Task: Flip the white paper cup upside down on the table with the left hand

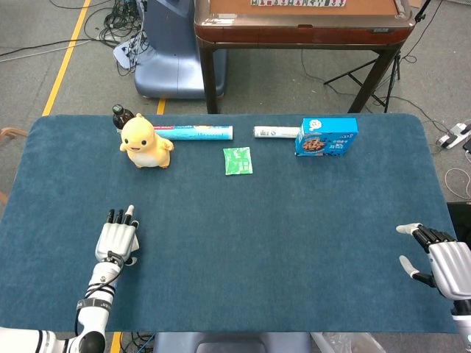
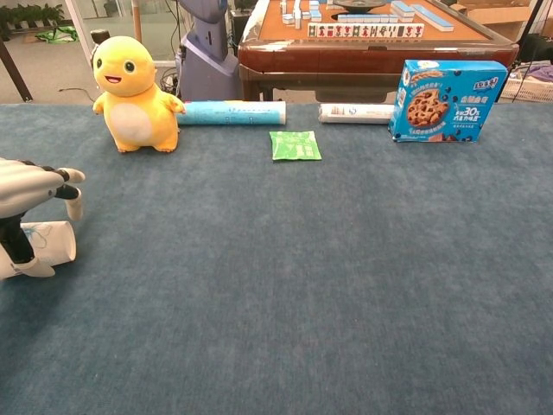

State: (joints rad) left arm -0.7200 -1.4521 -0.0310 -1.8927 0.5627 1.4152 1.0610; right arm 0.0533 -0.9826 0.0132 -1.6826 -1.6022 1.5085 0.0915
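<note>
The white paper cup lies on its side near the left edge of the desk, under the left hand, whose fingers arch over it with the thumb at its near side; whether they truly clamp it I cannot tell. To do the turn well, I judge the thin, easily crushed wall wants a light hold around its middle, then a roll of the wrist until the rim meets the soft blue felt squarely. Out by the right edge the right hand hovers empty, fingers apart, while a plump yellow duck toy, a glossy blue cookie box and a flat green packet sit along the far edge.
</note>
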